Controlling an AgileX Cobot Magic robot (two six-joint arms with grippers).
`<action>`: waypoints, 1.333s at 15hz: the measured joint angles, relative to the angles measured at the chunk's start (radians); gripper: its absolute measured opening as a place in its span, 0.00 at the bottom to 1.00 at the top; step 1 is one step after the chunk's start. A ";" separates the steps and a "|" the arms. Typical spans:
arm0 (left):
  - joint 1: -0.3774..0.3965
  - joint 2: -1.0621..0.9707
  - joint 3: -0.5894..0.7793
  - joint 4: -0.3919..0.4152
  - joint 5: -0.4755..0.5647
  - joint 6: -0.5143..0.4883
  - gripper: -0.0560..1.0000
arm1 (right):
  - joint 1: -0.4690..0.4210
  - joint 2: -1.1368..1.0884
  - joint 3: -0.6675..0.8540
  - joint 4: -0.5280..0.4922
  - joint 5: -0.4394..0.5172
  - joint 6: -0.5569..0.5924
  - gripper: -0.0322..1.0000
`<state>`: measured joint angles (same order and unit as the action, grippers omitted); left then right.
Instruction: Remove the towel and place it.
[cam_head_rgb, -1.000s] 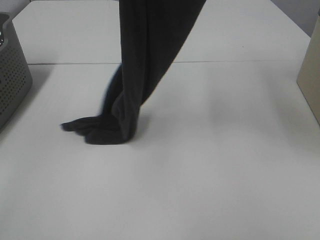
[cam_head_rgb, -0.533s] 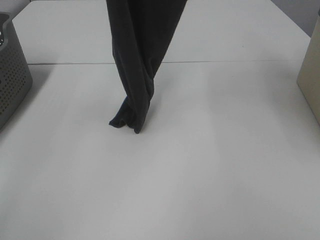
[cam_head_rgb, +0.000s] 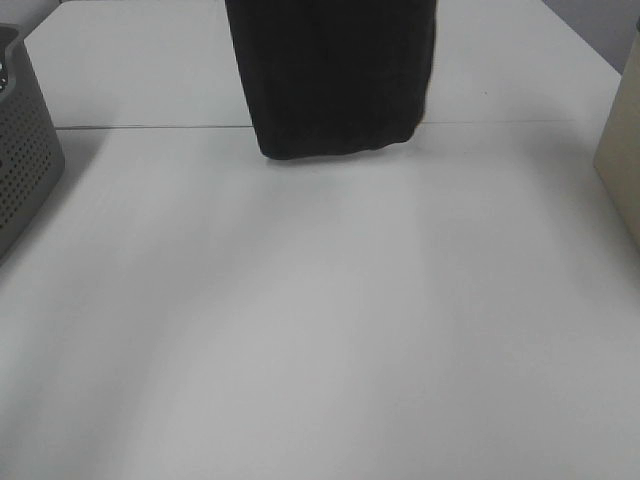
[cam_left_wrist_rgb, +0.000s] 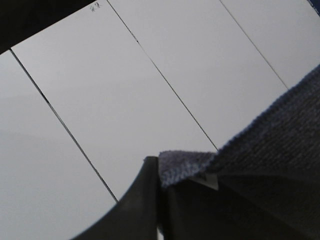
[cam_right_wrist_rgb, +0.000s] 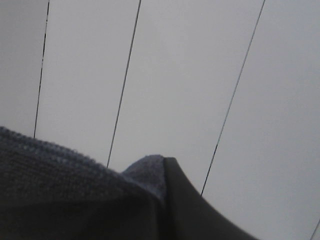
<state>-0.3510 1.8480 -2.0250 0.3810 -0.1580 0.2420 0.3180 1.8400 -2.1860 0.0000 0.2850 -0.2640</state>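
The white bench (cam_head_rgb: 320, 350) lay under everything. The dark towel (cam_head_rgb: 330, 80) hung down flat below the fingers and spread wide between them, with its bottom edge over the far part of the bench. The left fingers (cam_left_wrist_rgb: 142, 200) pinched one top corner tight. The right fingers (cam_right_wrist_rgb: 185, 200) pinched the other corner, and a bit of cloth poked out past them.

The dark fingers (cam_right_wrist_rgb: 187, 210) pinch the navy terry towel (cam_right_wrist_rgb: 60, 185) by its corner, before pale panels (cam_right_wrist_rgb: 175, 75) crossed by thin lines.
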 joint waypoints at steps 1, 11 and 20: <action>0.013 0.010 0.000 -0.021 -0.033 -0.002 0.05 | 0.000 0.010 0.000 0.000 -0.008 -0.002 0.04; 0.077 0.199 -0.135 -0.084 -0.179 0.061 0.05 | 0.002 0.119 0.000 0.000 -0.134 -0.002 0.04; 0.095 0.486 -0.495 -0.153 -0.241 0.060 0.05 | 0.002 0.254 -0.065 0.000 -0.374 -0.002 0.04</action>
<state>-0.2560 2.3340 -2.5200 0.2280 -0.3990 0.3020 0.3200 2.0940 -2.2510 0.0000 -0.0890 -0.2660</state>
